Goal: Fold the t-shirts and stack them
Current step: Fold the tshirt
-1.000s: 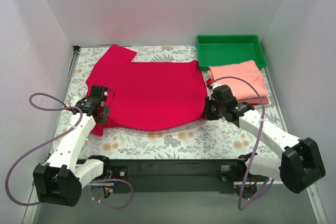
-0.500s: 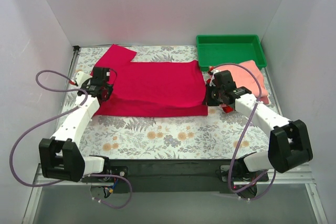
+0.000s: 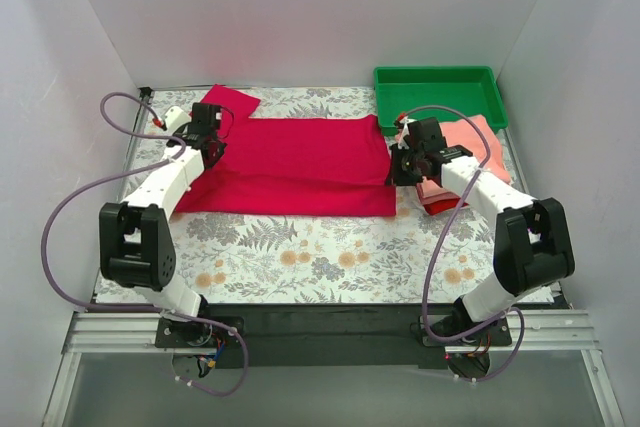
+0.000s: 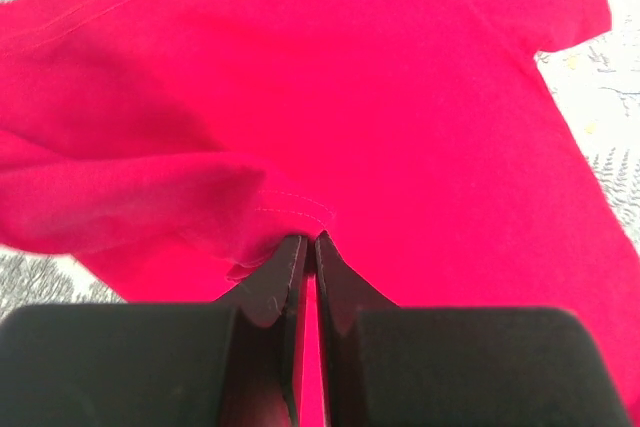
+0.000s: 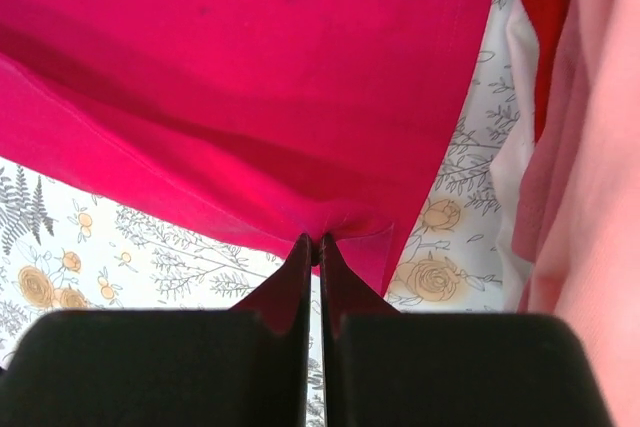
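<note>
Status: we reckon we're roughly 2/3 thru, going by how stuff lies rn.
Done pile: salmon-pink shirt (image 3: 475, 142) sits folded at the right of the table (image 3: 300, 247), just in front of the green tray (image 3: 435, 97). It's lying on the brighter red shirt (image 5: 545, 17), which only peeks out underneath, so we can't tell how neat that one is.
In progress: crimson shirt (image 3: 300, 162) is mid-table, w/ its near edge being folded over toward the far side and a straight crease along the near side.
Left gripper (image 4: 308, 247): fingers pinched tight on a bunched bit of crimson fabric at the shirt's left end, up near the sleeve.
Right gripper (image 5: 312, 245): same deal, clamped on the crimson edge at the right end, right beside the pile.
Loose ends: one sleeve pokes out far left, not tucked yet.
Left to do, imo: lay this fold flat, let go, tuck the sleeve, fold it down to about the pile's size, then put it on top of the pink one.
Tray: nothing in it afaict, not part of the job.
</note>
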`<move>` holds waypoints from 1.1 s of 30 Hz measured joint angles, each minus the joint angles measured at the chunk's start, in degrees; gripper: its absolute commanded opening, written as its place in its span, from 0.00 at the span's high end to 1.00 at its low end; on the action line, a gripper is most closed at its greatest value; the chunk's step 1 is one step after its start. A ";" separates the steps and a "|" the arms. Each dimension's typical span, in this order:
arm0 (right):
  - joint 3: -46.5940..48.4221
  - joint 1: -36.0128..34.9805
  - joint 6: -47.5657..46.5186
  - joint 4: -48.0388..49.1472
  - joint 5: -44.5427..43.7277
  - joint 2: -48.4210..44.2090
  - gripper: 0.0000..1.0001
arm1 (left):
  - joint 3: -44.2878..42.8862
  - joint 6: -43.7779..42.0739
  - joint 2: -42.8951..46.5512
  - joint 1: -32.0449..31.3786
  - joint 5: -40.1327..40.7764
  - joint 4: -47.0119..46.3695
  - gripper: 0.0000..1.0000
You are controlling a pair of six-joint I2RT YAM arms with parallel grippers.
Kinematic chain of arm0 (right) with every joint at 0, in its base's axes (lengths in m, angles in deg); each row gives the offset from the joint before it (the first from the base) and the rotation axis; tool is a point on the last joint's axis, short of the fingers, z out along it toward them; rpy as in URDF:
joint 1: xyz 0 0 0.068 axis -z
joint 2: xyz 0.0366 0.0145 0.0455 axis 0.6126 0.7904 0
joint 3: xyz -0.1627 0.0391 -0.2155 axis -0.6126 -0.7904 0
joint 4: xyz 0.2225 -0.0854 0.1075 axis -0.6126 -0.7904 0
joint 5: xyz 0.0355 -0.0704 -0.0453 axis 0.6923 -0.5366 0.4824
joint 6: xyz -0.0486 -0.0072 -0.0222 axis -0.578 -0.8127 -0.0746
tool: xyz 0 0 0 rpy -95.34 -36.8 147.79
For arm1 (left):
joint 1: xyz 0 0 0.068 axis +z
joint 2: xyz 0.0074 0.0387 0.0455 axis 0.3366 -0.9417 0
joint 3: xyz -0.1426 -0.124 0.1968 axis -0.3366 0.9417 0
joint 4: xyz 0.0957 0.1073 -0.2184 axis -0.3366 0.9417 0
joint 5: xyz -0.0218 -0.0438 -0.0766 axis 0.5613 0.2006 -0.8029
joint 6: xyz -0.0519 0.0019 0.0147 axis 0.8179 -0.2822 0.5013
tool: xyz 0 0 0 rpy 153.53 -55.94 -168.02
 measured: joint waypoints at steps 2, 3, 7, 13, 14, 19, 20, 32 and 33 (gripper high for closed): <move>1.05 0.61 -0.26 -0.13 0.04 1.25 0.98 | -1.90 -1.31 -2.99 0.13 0.04 -0.24 0.94; 1.62 0.85 -0.35 -0.13 0.02 1.97 0.96 | -2.67 -1.86 -4.28 0.20 0.04 -0.44 0.82; 5.05 1.60 -1.27 -0.33 -0.22 6.38 0.63 | -6.29 -4.22 -11.39 0.98 -0.39 -0.50 0.47; 9.73 2.16 -3.48 -1.75 -0.31 10.56 0.36 | -16.41 -6.16 -21.40 3.15 -2.69 1.99 0.34; 9.75 2.21 -3.56 -1.68 -0.17 10.05 0.36 | -17.49 -6.34 -21.92 3.45 -3.48 2.16 0.34; 7.41 1.40 -3.58 -1.27 1.42 4.00 0.30 | -14.10 -6.29 -18.10 3.72 -8.39 1.62 0.34; 6.49 0.90 -3.54 -1.09 1.84 2.73 0.27 | -11.67 -6.25 -16.26 3.67 -9.84 1.03 0.34; 1.22 -6.49 -1.33 4.94 6.93 8.02 0.02 | 6.29 -3.85 -8.00 2.86 -21.42 -6.32 0.33; 1.14 -6.49 -1.18 5.07 6.93 9.01 0.02 | 6.40 -3.67 -8.68 2.84 -21.29 -6.36 0.33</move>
